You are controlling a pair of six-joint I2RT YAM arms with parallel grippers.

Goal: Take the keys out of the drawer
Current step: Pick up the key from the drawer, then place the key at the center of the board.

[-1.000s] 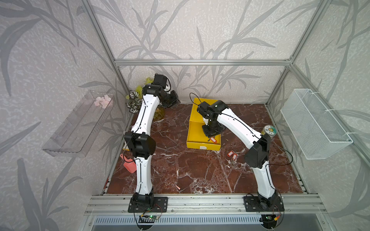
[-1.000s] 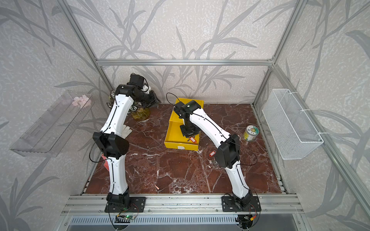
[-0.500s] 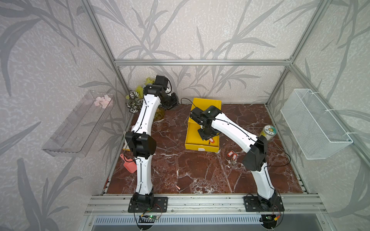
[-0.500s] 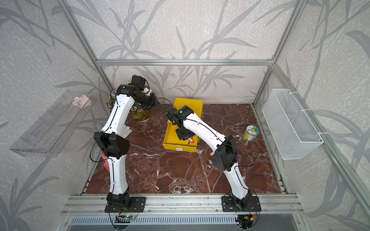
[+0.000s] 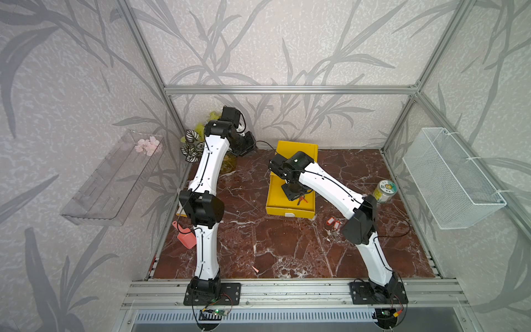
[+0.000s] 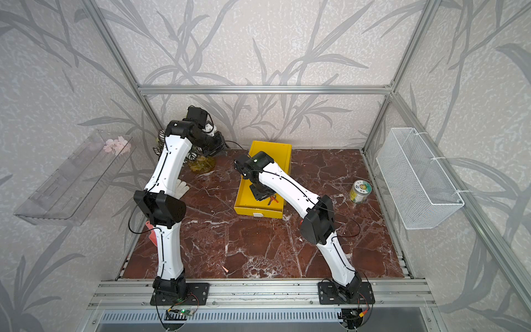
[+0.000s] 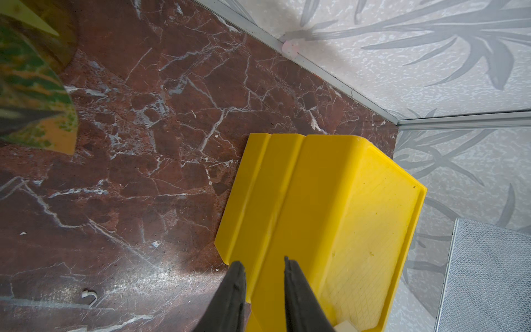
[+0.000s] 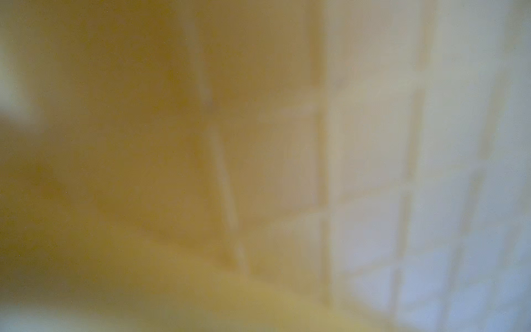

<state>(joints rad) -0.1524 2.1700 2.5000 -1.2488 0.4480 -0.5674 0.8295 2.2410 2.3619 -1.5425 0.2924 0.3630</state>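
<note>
The right gripper [image 5: 296, 196] points straight down into the yellow drawer [image 5: 277, 211], low over its floor near the front right corner. The wrist hides the jaws in both top views and the right wrist view is only a yellow blur, so whether the nearly shut jaws are pinching something cannot be told. The keys [image 5: 302, 199], with a red-orange tag, lie on the drawer floor right at that tip; whether they touch it cannot be told. The left gripper [image 7: 264, 263] hangs with its jaws spread and nothing between them, near the back left corner of the yellow housing [image 7: 344, 201] behind the drawer, close to the back edge of the marble table [image 5: 287, 253]. Two other tagged keys [image 5: 332, 224], also red-orange, lie on the table just off the drawer's front right corner. A lidded jar [image 5: 385, 191] stands near the table's right edge.
</note>
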